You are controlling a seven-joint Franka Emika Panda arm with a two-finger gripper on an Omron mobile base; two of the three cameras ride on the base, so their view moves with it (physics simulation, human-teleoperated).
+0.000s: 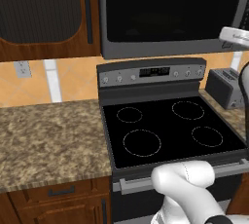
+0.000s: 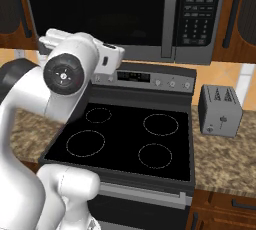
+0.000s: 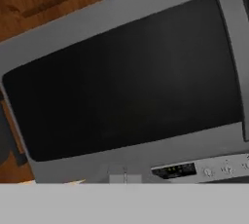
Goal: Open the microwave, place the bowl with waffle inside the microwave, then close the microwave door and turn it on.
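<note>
Black glass microwave door [image 3: 126, 82], shut, grey handle [image 3: 233, 47] at its right: directly ahead of my end effector, filling its outlook. My end effector: closed, empty. Microwave [image 2: 125, 14] mounted above stove [image 2: 130, 139].

microwave [image 2: 115, 14] above stove [image 2: 130, 139], toaster [image 2: 219, 110] on counter [image 2: 225, 164] right of stove

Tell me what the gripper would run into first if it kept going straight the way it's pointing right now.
Most likely the microwave door: its glossy black glass sits squarely ahead in the hand view, closed. How far off it is can't be judged.
</note>
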